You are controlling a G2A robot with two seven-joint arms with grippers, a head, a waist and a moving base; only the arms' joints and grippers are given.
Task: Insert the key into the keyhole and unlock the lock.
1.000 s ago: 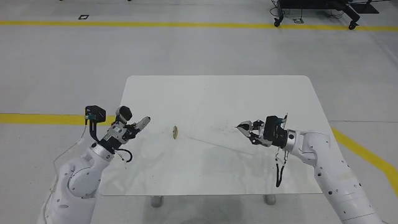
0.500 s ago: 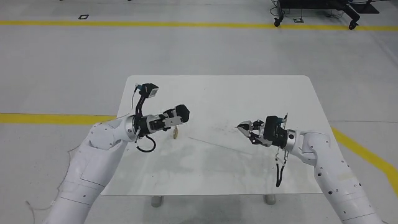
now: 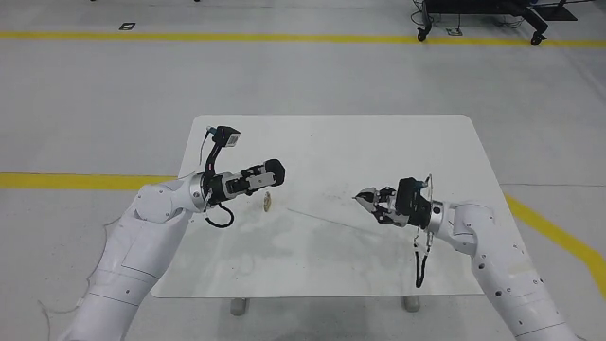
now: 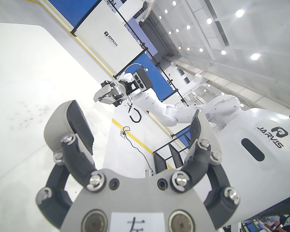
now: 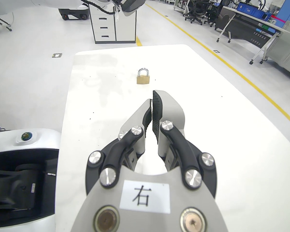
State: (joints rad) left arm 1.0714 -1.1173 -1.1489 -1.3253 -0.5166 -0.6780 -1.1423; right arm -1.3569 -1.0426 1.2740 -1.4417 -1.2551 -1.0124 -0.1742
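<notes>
Your right gripper (image 5: 151,100) has its jaws pinched together on a thin sliver of silver metal, by the look of it the key (image 5: 150,104), which sits edge-on between the tips with very little of it showing. Straight ahead of those closed jaws, and clearly apart from them, the brass padlock (image 5: 143,76) waits on the white table (image 5: 91,92), its broad face turned toward you and its shackle seemingly seated in the body.

Your left gripper (image 4: 135,121) hangs above the table with jaws spread wide and nothing between them. In the top view the padlock is near those open jaws, just to one side of the tips and not touched by them.

By this evidence the task stands at an early stage: the key appears to be in hand, but nobody has secured the lock, the key has not met the keyhole, and nothing has been turned. What is left is most of the job, namely closing the left jaws on the padlock body, lining the key up with the keyhole, pushing it home and turning it. Where the keyhole sits cannot be made out from here.
</notes>
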